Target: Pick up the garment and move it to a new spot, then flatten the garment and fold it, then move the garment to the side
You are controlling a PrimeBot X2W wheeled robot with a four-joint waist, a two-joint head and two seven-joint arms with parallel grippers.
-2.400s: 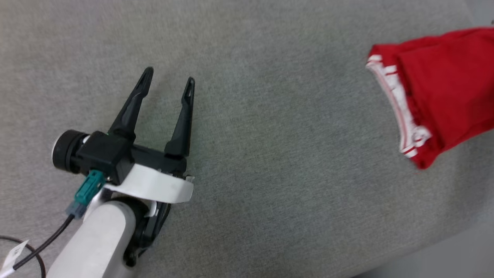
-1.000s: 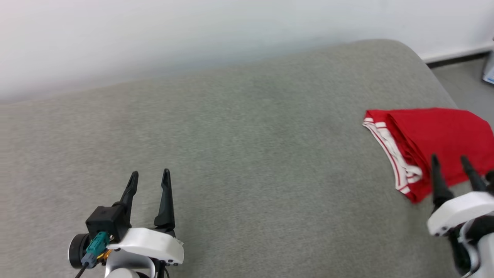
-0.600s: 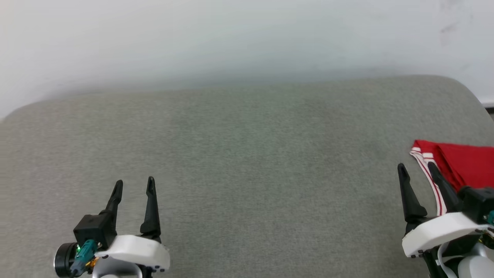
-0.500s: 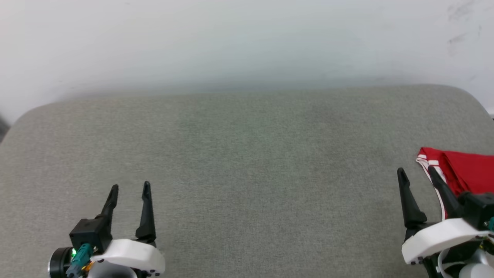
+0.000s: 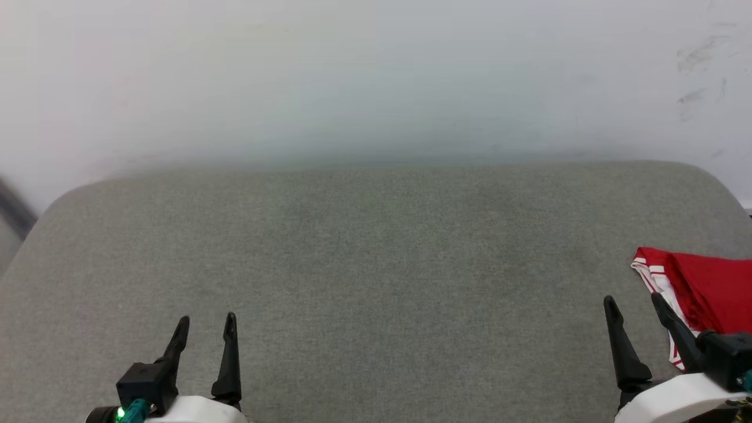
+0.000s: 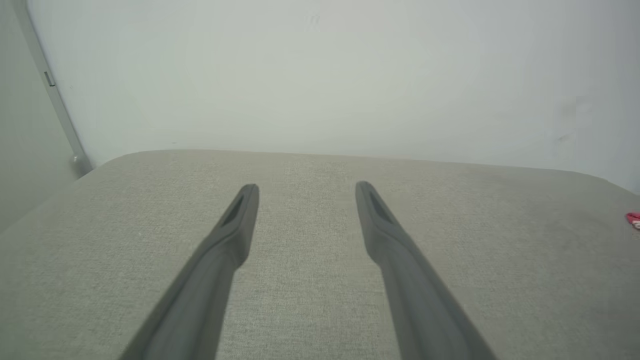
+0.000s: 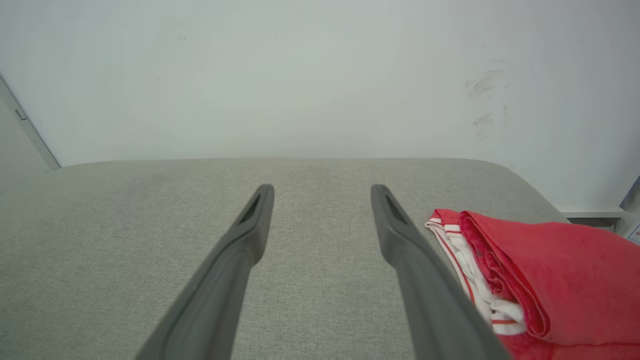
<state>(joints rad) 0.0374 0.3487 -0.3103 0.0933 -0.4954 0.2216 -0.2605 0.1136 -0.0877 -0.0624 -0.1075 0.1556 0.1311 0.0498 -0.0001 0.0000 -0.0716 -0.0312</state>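
The garment (image 5: 708, 291) is a red jersey with white, red-striped trim, folded into a bundle at the right edge of the grey cushioned surface (image 5: 376, 264). In the right wrist view the garment (image 7: 540, 280) lies just right of my right finger. My right gripper (image 5: 634, 302) is open and empty, just left of the bundle and apart from it. At the lower left my left gripper (image 5: 205, 323) stands open with nothing between its fingers, far from the garment. A small red tip of the garment (image 6: 633, 218) shows at the right edge of the left wrist view.
A pale wall (image 5: 376, 76) rises right behind the cushioned surface, with dark scuff marks (image 5: 696, 59) at the upper right. The surface's rounded corners fall away at far left and far right. A grey door frame (image 6: 55, 100) stands at the left.
The head camera tilted up and swung left, so the wall came into view and the garment slid to the right edge. The left gripper stayed open, the right one opened, and both sank toward the bottom of the view.
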